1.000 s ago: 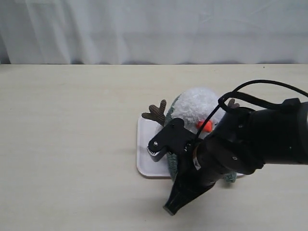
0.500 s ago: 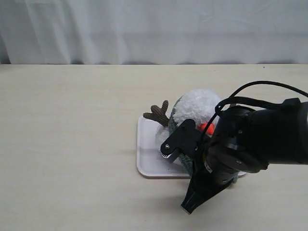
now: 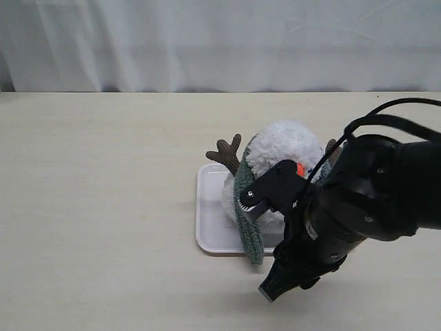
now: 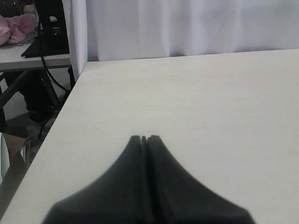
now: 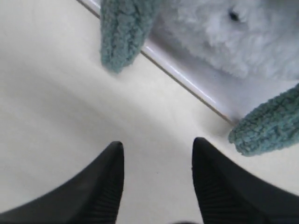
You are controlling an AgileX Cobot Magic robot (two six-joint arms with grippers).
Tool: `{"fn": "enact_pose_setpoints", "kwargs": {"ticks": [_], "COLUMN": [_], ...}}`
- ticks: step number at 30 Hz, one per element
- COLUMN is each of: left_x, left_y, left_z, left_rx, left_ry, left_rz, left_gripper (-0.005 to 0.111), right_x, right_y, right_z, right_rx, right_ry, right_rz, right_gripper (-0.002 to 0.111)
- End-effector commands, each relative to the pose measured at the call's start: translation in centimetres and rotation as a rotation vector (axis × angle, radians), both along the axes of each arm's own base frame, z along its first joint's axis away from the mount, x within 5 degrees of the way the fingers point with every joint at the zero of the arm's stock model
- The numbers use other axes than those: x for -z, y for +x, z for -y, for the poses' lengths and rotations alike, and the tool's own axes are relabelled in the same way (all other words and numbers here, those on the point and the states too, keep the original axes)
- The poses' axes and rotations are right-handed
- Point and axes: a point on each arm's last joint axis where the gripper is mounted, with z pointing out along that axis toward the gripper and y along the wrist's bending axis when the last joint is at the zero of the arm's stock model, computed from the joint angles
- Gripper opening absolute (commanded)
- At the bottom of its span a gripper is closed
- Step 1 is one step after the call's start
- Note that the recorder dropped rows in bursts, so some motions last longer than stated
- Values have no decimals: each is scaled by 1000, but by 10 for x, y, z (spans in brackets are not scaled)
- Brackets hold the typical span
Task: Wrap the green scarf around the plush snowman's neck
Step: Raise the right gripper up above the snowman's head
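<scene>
The plush snowman (image 3: 282,148) sits on a white tray (image 3: 207,221), its orange nose (image 3: 300,167) partly hidden behind my right arm (image 3: 351,207). The green scarf (image 3: 247,221) curves round the side of its head, and one end hangs over the tray's front edge. The scarf and the arm hide the neck. In the right wrist view my right gripper (image 5: 158,144) is open over bare table, short of the tray rim (image 5: 187,86), with two scarf ends (image 5: 119,32) (image 5: 268,123) and the white body (image 5: 219,42) beyond. My left gripper (image 4: 144,138) is shut and empty, out of the exterior view.
A brown twig arm (image 3: 226,153) sticks out at the snowman's left. A white curtain (image 3: 220,41) backs the table. In the left wrist view the table's side edge (image 4: 70,98) drops off close by, with a dark stand and cables beyond.
My right arm has swung right and away from the snowman, uncovering the scarf end that hangs over the tray's front edge. The snowman's head now sits a little higher.
</scene>
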Motion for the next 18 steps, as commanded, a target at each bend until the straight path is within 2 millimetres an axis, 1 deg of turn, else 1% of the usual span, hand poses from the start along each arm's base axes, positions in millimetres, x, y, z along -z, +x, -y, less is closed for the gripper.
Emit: {"fn": "enact_pose_setpoints", "kwargs": {"ticks": [1, 3, 6, 9, 13, 16, 18], "left_x": [0, 0, 0, 0, 0, 0, 0], "left_y": [0, 0, 0, 0, 0, 0, 0], "left_z": [0, 0, 0, 0, 0, 0, 0], "left_rx": [-1, -1, -1, -1, -1, -1, -1], "left_ry": [-2, -2, -2, -2, -2, -2, -2], "left_rz": [10, 10, 10, 10, 10, 10, 10], "left_gripper": [0, 0, 0, 0, 0, 0, 0], "right_x": [-39, -61, -94, -119, -140, -144, -139], "right_y": [2, 6, 16, 29, 52, 77, 91], "right_z": [-3, -9, -17, -22, -34, -39, -42], "right_rx": [30, 46, 69, 81, 130, 206, 241], "right_ry": [126, 194, 208, 157, 129, 73, 51], "right_rz": [89, 127, 149, 176, 252, 309, 293], "right_gripper": [41, 30, 4, 4, 4, 4, 4]}}
